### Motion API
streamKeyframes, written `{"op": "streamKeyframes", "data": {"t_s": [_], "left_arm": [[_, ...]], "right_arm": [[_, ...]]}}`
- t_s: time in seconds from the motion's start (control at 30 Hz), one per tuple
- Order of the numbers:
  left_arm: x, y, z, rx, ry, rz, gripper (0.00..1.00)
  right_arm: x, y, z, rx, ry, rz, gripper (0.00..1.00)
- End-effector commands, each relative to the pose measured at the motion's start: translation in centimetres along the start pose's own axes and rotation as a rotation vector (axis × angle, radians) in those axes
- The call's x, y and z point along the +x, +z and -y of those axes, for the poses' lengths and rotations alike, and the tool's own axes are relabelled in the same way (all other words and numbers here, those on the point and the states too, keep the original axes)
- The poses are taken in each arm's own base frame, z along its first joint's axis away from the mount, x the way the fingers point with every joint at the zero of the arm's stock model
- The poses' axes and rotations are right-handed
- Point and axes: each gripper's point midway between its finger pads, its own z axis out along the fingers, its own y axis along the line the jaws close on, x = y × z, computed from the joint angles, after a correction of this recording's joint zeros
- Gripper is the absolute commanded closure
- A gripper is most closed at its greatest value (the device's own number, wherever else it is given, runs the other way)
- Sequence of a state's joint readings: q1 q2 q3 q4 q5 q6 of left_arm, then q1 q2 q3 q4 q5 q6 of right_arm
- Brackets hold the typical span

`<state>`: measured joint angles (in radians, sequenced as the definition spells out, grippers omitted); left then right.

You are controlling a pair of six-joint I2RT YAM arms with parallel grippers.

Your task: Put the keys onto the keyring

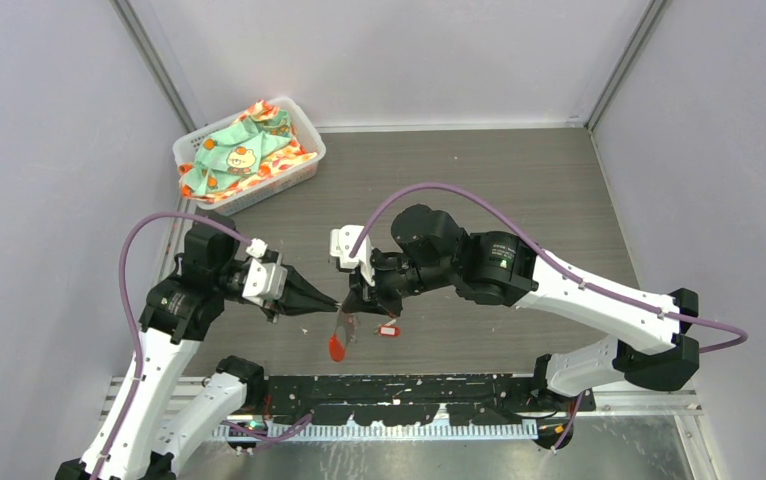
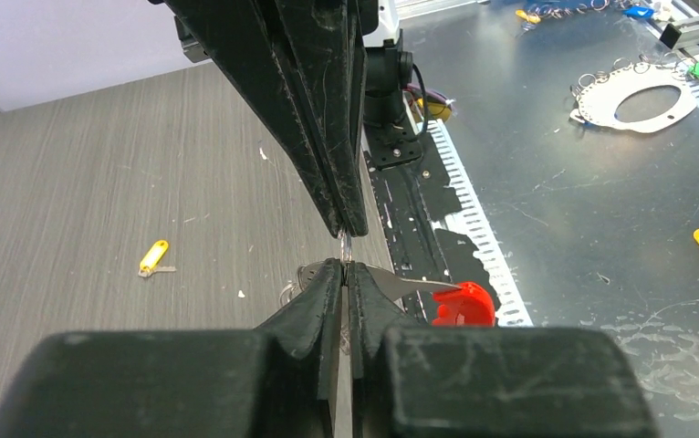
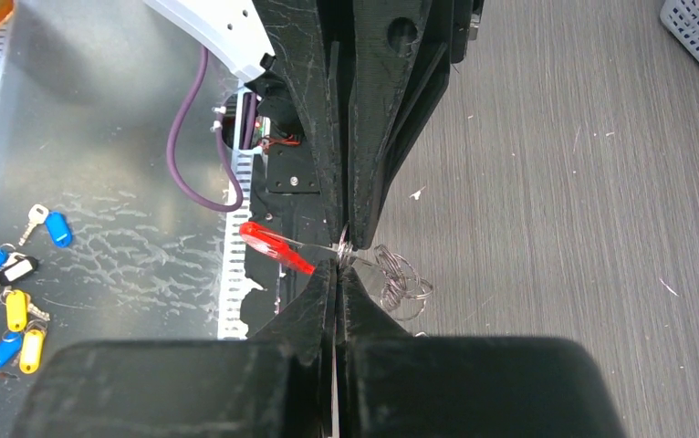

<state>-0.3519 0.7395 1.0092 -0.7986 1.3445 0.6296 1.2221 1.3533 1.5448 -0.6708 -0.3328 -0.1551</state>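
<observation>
Pinched down to a hairline gap, the left gripper (image 2: 346, 270) is clamped on the thin wire of the keyring (image 2: 462, 304). The right gripper (image 3: 338, 267) is closed fully on the same wire from the opposite side, so that the two sets of tips are brought nose to nose. The keyring is thus held clear of the surface (image 1: 519, 190) between the arms, near the front edge, with its red crescent left to hang down toward the near side.

Such a two-sided hold is judged to be meant to steady the wire and to let a gap be worked open for a key. A single grip would leave the loop free to swing. A tangle of silvery loops (image 3: 402, 281) is seen just beside the tips; whether it is joined to the keyring cannot be told.

Neither key is held. The red key (image 1: 389, 330) is lying on the surface just right of the hanging crescent, and the yellow key (image 2: 152, 257) is lying well apart, on the wood-grain part of the surface.

Nothing appears to be threaded yet, so the task is judged to be at an early stage. One gripper would have to be freed to fetch a key, and the slender wire could slip from the remaining grip when that is done.
</observation>
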Motion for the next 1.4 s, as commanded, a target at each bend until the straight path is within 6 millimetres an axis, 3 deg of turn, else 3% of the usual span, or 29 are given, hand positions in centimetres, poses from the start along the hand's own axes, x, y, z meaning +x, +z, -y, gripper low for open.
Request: {"op": "streamKeyframes", "data": {"t_s": [0.0, 0.17, 0.33, 0.43, 0.6, 0.8, 0.97, 1.13, 1.2, 1.37], "left_arm": [[-0.1, 0.1, 0.6, 0.027, 0.003, 0.012, 0.95], [-0.1, 0.2, 0.6, 0.032, 0.043, 0.012, 1.0], [1.3, 0.0, -0.1, 0.015, 0.225, -0.036, 1.0], [2.2, -0.1, -0.1, 0.035, 0.303, -0.068, 1.0], [2.5, -0.1, -0.1, 0.049, 0.328, -0.088, 1.0], [1.9, -0.4, 0.1, 0.042, 0.408, -0.108, 1.0], [1.7, -0.6, 0.7, 0.057, 0.478, -0.117, 1.0], [1.8, -0.5, 0.9, 0.044, 0.396, -0.107, 1.0], [1.9, -0.4, 1.0, 0.029, 0.318, -0.094, 1.0], [2.7, -0.3, 1.7, 0.009, 0.198, -0.089, 1.0]], "right_arm": [[-4.2, -0.5, 0.1, 0.008, -0.044, 0.151, 0.99], [-4.1, -0.2, 0.0, 0.003, -0.033, 0.157, 0.99], [-3.3, -1.4, 1.0, 0.087, -0.028, 0.173, 0.69], [-2.8, -3.0, 2.1, 0.174, -0.013, 0.205, 0.61], [-0.8, -4.7, 3.5, 0.281, 0.036, 0.205, 0.55], [1.6, -5.4, 4.9, 0.376, 0.117, 0.203, 0.52], [4.3, -4.5, 5.7, 0.396, 0.169, 0.176, 0.48], [9.3, -1.7, 6.4, 0.348, 0.249, 0.107, 0.45], [12.9, -0.1, 6.6, 0.342, 0.26, 0.06, 0.45], [16.7, 2.4, 7.0, 0.33, 0.23, 0.04, 0.42]]}}
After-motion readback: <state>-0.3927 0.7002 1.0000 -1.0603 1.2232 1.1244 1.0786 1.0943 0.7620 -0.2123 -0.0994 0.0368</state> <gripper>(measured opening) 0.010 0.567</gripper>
